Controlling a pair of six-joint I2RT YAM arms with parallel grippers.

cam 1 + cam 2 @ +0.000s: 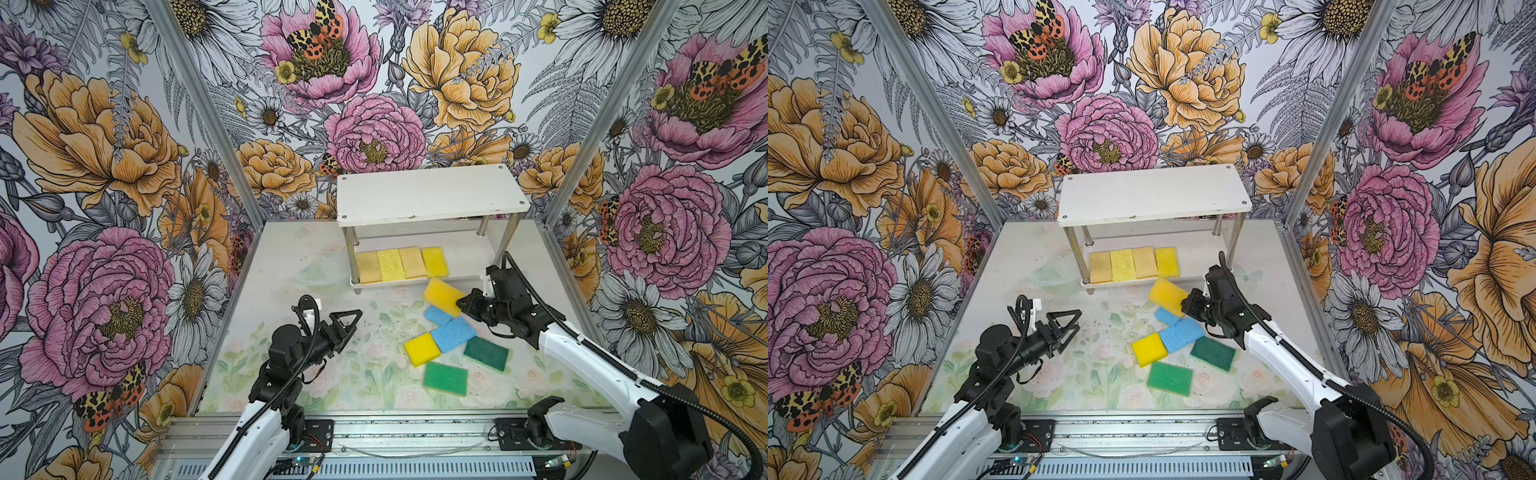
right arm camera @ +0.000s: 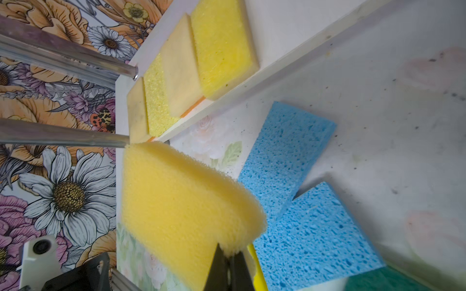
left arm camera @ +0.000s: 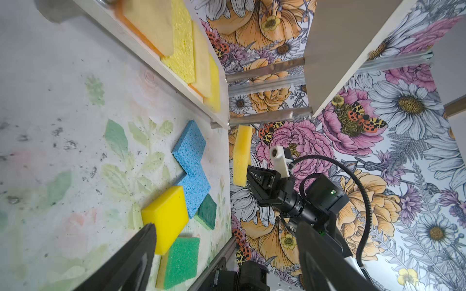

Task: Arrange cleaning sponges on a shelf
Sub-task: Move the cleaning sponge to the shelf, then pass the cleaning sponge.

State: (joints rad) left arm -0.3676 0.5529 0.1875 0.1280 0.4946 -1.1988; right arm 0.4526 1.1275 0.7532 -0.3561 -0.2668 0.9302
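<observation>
Right wrist view: your right gripper [image 2: 228, 254] pinches one edge of a thick yellow sponge [image 2: 176, 209], lifted clear and aimed at the shelf [image 1: 432, 195], whose lower board [image 2: 277, 30] has room beside its row of four sponges [image 2: 181, 70]. Your left gripper [image 1: 356, 323] hovers spread wide, likely keeping clear. No readable labels anywhere.

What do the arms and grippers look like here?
The left arm and right arm have white shell links and black joints, each carrying a black ribbed cable conduit. The left gripper and right gripper are black, with triangular lattice fingers.
</observation>
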